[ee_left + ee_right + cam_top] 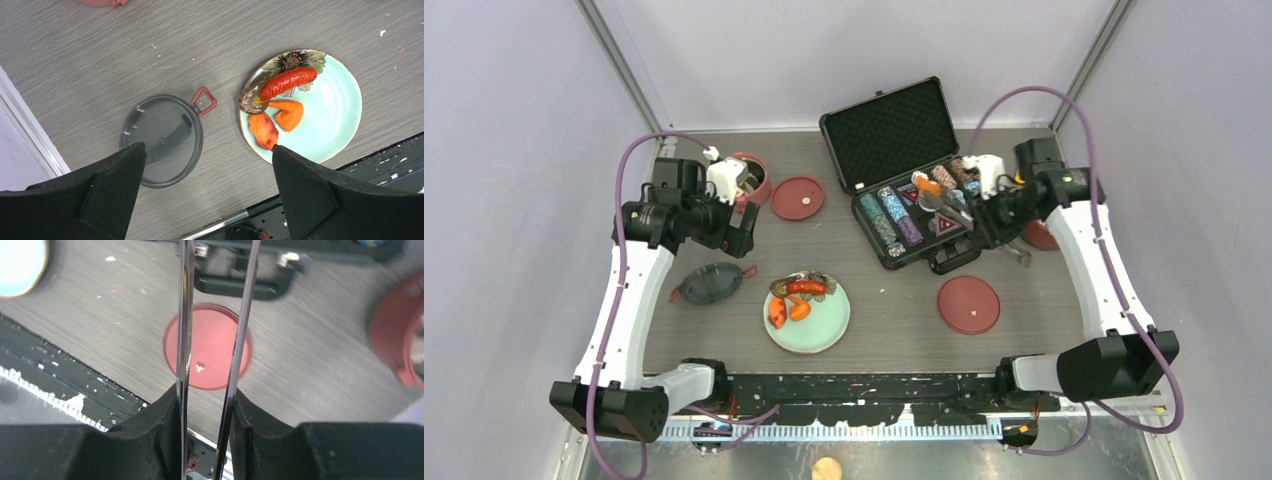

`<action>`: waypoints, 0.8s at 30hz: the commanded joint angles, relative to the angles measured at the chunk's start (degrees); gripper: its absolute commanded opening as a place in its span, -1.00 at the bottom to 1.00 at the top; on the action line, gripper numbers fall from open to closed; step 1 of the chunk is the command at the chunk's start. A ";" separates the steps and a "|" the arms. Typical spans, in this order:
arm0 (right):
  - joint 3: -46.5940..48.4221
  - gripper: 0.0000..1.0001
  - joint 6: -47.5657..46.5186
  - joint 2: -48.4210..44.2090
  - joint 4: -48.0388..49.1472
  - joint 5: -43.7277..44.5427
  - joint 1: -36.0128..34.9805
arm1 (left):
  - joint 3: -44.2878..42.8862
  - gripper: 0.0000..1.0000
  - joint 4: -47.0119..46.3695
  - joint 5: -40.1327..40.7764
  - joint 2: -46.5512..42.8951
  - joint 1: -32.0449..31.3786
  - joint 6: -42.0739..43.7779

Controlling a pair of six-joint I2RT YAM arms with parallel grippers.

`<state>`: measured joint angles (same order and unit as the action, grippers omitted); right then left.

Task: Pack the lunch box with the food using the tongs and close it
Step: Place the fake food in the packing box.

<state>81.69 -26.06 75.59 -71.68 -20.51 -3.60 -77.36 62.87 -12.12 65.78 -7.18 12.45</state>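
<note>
The right tool [205, 407] is clamped on the tongs [185, 325]. Its pads press the two slim silver arms part-way together, and the arms run up the right-wrist view side by side with a gap between them. The left tool [207, 147] stands wide open and holds nothing.

On the bench [874, 300], the black case [894, 185] of poker chips lies open at upper centre of the overhead view, and the right tool hangs over its right end. The pale green plate [819, 335] sits at lower centre.

The lunch box [764, 170] is in pieces:
- a red bowl tier [762, 188] at upper left beside the left arm
- a second tier [392, 335] at the right edge of the right-wrist view
- a flat red lid [797, 197] just right of the first tier
- a second lid [968, 304] at lower right
- the dark top lid [712, 284] left of the plate

What the tiers hold cannot be told.

The food [290, 114] lies on the plate's upper left part: a red sausage [290, 82] with two orange pieces [263, 131] just beside it.

In the overhead view, the food lies down and to the left of the right tool, past the case's near corner and well apart from it. There the sausage's long axis runs roughly left to right, so the tongs would likely have to straddle it crosswise. The left tool is nearer the plate but carries no tongs.
</note>
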 commanded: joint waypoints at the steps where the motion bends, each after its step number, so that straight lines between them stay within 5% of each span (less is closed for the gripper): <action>1: 4.00 -0.61 -7.87 0.55 -5.80 -3.57 13.40 | -0.04 0.99 -0.73 -1.49 -1.11 -0.30 0.52; 11: 9.10 -0.61 -19.97 8.45 -13.34 -6.87 40.36 | 0.89 0.99 -1.44 -3.40 -1.39 -0.29 -0.05; 19: 9.21 -0.58 -18.77 14.38 -7.83 -2.80 44.76 | 0.49 0.99 -1.26 -3.74 -1.13 -0.32 -0.08; 24: 10.24 -0.39 -16.74 16.99 -4.50 -1.63 44.78 | 0.88 1.00 -1.35 -3.50 -1.54 -0.29 0.21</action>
<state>88.55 -43.57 91.94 -80.01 -22.50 41.01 -76.55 62.76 -14.61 65.71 -7.18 12.45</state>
